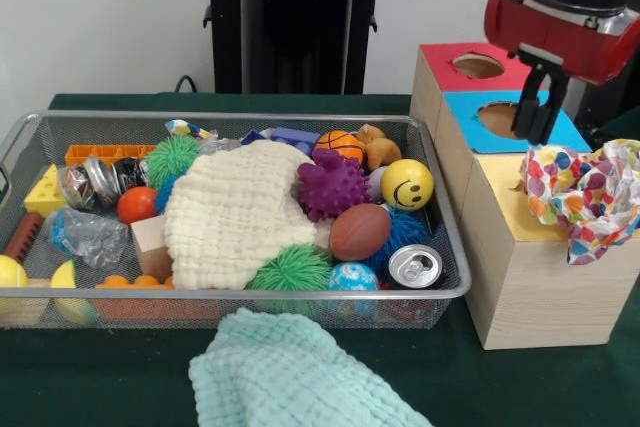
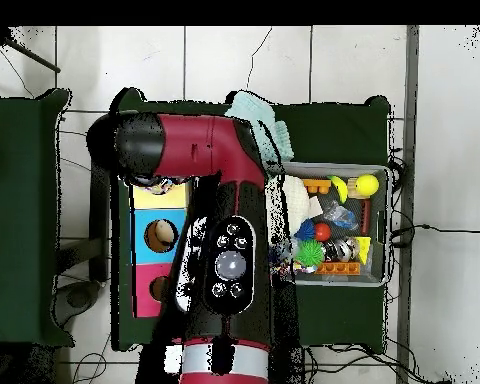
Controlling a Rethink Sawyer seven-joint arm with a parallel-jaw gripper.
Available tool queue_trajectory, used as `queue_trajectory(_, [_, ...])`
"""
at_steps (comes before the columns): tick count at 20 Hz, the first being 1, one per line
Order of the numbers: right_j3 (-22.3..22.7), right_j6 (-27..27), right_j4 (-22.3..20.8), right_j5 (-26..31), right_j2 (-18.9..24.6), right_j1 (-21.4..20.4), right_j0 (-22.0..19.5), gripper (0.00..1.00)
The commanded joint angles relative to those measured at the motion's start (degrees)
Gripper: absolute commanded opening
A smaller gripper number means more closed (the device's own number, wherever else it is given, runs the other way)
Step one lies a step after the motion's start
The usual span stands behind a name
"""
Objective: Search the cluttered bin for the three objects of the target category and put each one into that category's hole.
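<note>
One soft crinkly spotted cloth [image 1: 585, 192] lies bunched on the yellow hole of the wooden box [image 1: 520, 277], so cloths seem wanted. The black gripper [image 1: 538, 107] hangs just above it, holding nothing, fingers close together. A bumpy cream cloth [image 1: 235, 212] waits in the wire basket [image 1: 445, 237]; a fluffy mint cloth [image 1: 290, 372] lies outside.

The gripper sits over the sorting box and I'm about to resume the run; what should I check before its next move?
1. Gripper free of any object: ok, nothing visibly held.
2. Finger opening: closed.
3. Blue hole unblocked: ok.
4. Yellow section clear: not ok, the dotted cloth covers it.
5. Bin contents visible: not ok, a cream cloth hides the middle.
6. Red hole unblocked: ok.
</note>
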Motion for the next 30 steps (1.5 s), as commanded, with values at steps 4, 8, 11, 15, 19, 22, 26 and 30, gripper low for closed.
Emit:
queue_trajectory(4, [7.9, 3.2, -0.1, 9.1, 1.9, -5.5, 3.7, 0.0])
queue_trajectory(8, [8.5, 4.3, -0.2, 7.2, 1.8, -4.8, 4.6, 0.0])
queue_trajectory(11, [9.4, 4.2, -0.4, 4.5, 2.0, -3.8, 4.6, 0.0])
queue_trajectory(15, [11.1, 3.9, -1.0, -0.5, 2.2, -2.6, 4.4, 0.0])
queue_trajectory(19, [11.7, 3.7, -1.5, -3.5, 2.3, -1.5, 4.1, 0.0])
queue_trajectory(22, [12.1, 3.5, -1.6, -4.5, 2.4, -1.3, 4.0, 0.0])
queue_trajectory(26, [11.8, 3.6, -2.0, -6.4, 2.2, 0.2, 4.0, 0.0])
queue_trajectory(30, [12.2, 3.9, -2.3, -9.8, 2.2, 1.8, 4.0, 0.0])
